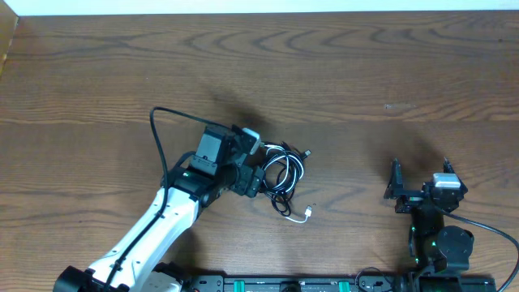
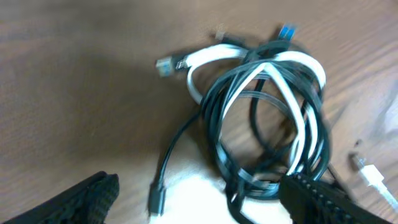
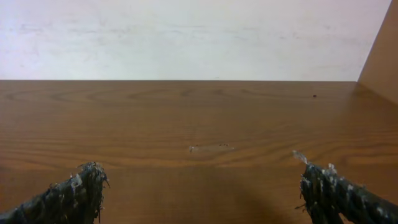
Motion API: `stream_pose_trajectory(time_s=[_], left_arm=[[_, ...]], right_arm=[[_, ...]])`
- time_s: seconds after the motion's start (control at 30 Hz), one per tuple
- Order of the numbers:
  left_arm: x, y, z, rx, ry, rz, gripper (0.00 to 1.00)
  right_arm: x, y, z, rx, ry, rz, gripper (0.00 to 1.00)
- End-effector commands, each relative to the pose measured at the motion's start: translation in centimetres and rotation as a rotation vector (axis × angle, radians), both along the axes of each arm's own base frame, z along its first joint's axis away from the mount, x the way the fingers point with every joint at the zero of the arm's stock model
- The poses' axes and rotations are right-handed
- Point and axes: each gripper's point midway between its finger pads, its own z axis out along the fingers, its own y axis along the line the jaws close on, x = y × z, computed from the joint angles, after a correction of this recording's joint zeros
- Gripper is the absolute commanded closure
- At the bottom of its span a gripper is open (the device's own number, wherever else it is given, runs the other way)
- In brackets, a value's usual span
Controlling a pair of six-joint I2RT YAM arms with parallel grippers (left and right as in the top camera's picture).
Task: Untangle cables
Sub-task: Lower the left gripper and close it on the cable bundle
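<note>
Wood table (image 1: pixel 340 73). The cables (image 1: pixel 284 172) are lying on it in one tangled bundle, about midway across and toward the front. Several black loops are winding through a white cable (image 2: pixel 303 68). A white plug (image 1: pixel 309 214) is trailing out toward the front edge. In the left wrist view a black plug end (image 2: pixel 155 200) is sticking out on the near side and a blue-tipped plug (image 2: pixel 286 29) on the far side.

The left gripper (image 1: pixel 259 168) is sitting right at the bundle's left edge, jaws standing wide apart and clamping nothing. One finger (image 2: pixel 320 199) is overlapping the nearest loops; contact can't be told, too blurred. The other is standing over bare wood.

The right gripper (image 1: pixel 420 174) is sitting well apart at right front, jaws spread wide, facing bare wood and a pale wall (image 3: pixel 186 37).
</note>
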Motion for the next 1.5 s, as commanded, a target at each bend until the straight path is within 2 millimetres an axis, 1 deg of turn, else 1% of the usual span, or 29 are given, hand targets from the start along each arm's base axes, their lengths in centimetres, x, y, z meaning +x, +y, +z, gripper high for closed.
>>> stream_pose_trajectory(time_s=[0.0,0.37,0.5,0.6,0.8,0.87,0.9,0.93,1.07,1.27,1.37,1.47], left_arm=[[0.8,-1.2,1.6,-0.041,-0.032,0.001,0.13],[0.5,-1.0,-0.7,-0.009,0.037,0.009,0.13],[0.9,-0.1,-1.9,0.051,0.045,0.041,0.13],[0.9,-0.1,-2.8,0.060,0.064,0.042,0.13],[1.1,-0.2,-3.6,0.066,0.077,0.041,0.14],[1.0,-0.2,-4.3,0.075,0.094,0.041,0.19],[1.0,-0.2,-4.6,0.077,0.100,0.041,0.25],[1.1,-0.2,-4.7,0.075,0.102,0.044,0.28],[1.4,-0.4,-4.5,0.057,0.095,0.057,0.28],[0.3,-2.1,-4.0,-0.033,0.141,-0.005,0.28],[0.1,-2.5,-3.9,-0.051,0.151,-0.017,0.28],[0.0,-2.4,-4.0,-0.047,0.157,-0.016,0.28]], right_arm=[[0.0,0.3,0.0,0.017,-0.002,0.011,0.01],[0.0,0.4,0.0,0.017,-0.001,0.014,0.01],[0.0,0.4,0.0,0.017,-0.001,0.014,0.01],[0.0,0.4,0.0,0.017,-0.001,0.014,0.01],[0.0,0.4,0.0,0.017,-0.001,0.014,0.01],[0.0,0.4,0.0,0.017,-0.001,0.014,0.01],[0.0,0.4,0.0,0.017,-0.001,0.014,0.01],[0.0,0.4,0.0,0.017,-0.001,0.014,0.01],[0.0,0.4,0.0,0.017,-0.001,0.014,0.01],[0.0,0.4,0.0,0.017,-0.001,0.014,0.01],[0.0,0.4,0.0,0.017,-0.001,0.014,0.01],[0.0,0.4,0.0,0.017,-0.001,0.014,0.01]])
